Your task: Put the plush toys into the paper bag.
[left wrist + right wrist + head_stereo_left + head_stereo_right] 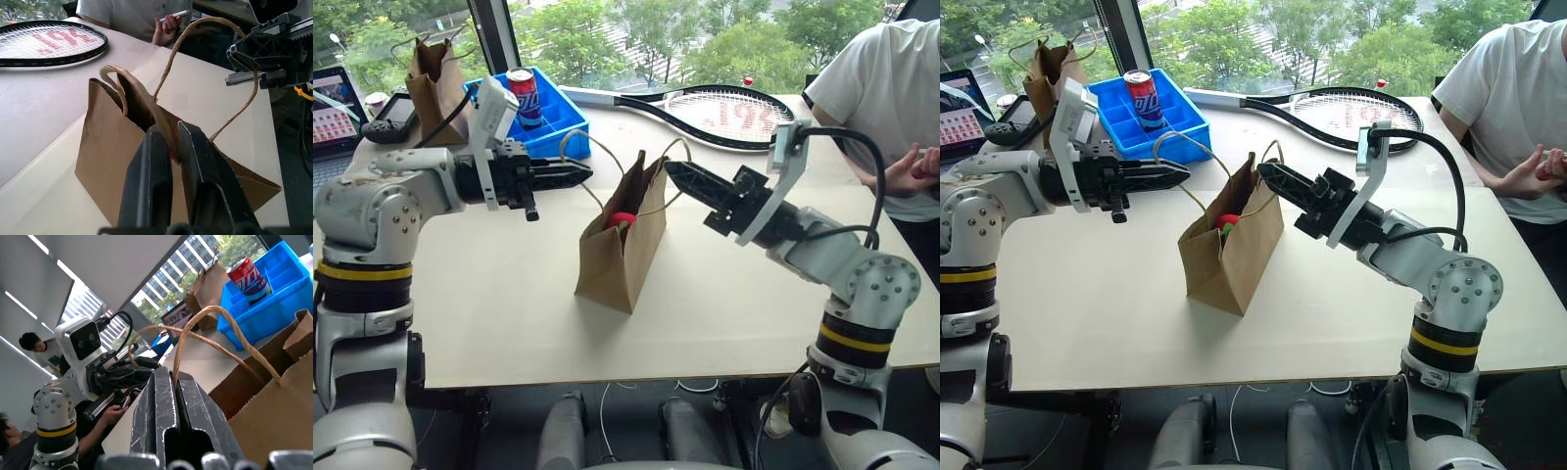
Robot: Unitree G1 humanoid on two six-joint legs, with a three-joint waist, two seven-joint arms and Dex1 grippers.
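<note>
The red toy (622, 219) sits in the bag (622, 257); both end effectors, left (576, 173) and right (676, 173), narrow, pinch its handles; no green toy visible.

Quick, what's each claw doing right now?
Left claw: nearly closed on one handle of the paper bag.
Right claw: nearly closed on the other handle.

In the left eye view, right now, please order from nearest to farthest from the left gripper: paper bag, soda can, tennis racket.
From the left gripper:
1. Paper bag, just beside and below its fingertips.
2. Soda can, behind it in the blue tray.
3. Tennis racket, far across, toward the person.
</note>
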